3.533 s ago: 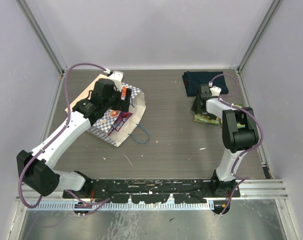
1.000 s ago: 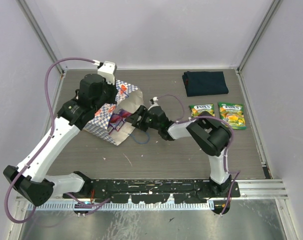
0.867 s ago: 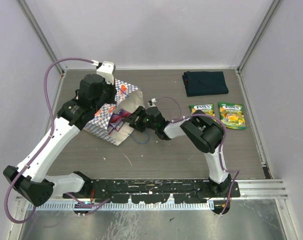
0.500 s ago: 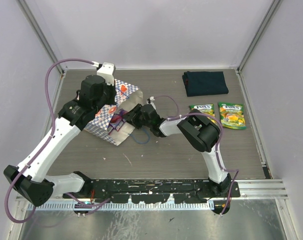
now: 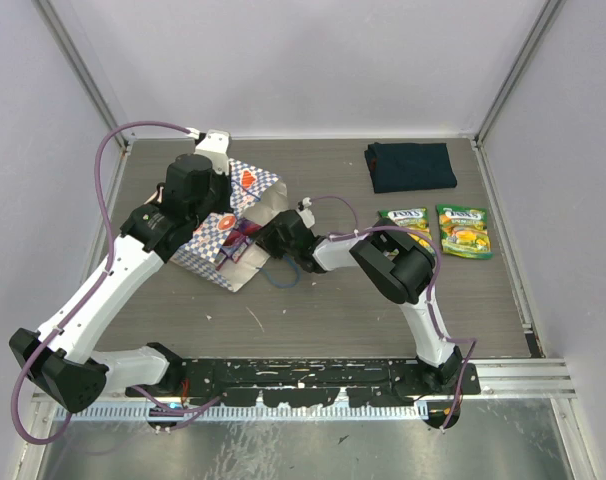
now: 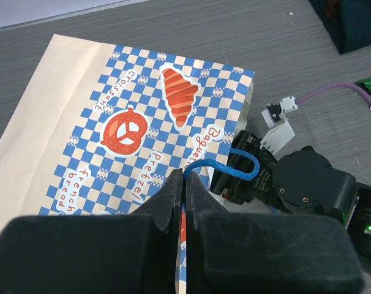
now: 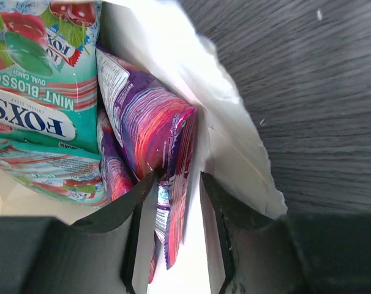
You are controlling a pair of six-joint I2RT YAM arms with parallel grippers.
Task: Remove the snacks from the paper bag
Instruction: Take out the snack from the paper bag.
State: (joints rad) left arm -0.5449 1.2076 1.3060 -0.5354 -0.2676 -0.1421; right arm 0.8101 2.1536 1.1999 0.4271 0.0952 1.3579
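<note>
Inside, the cream-tan paper bag (image 5: 245,190) with its blue-and-white checkered band lies on its side at the left rear of the grey wood-grain table (image 5: 333,300), its mouth turned towards the right arm. The left gripper (image 6: 184,184) is closed tight on a thin blue cord handle (image 6: 233,173) at the bag's rim, its two dark fingers pressed together with the cord pinched between them. The right gripper (image 7: 170,202) reaches into the mouth. Its jaws stand narrow on either side of a flat glossy purple packet (image 7: 152,122); one finger lies against the packet's edge, while a sliver of white bag wall shows between the packet and the other, so no full pinch is seen. Beside the purple packet, deeper in the bag, sits a glossy teal packet (image 7: 38,92) with a white logo and cherries, and another purple edge (image 7: 112,165) shows beneath. Well apart, on the right of the table, two glossy green packets (image 5: 405,222) lie flat side by side, near a dark navy folded cloth (image 5: 411,165) behind them
</note>
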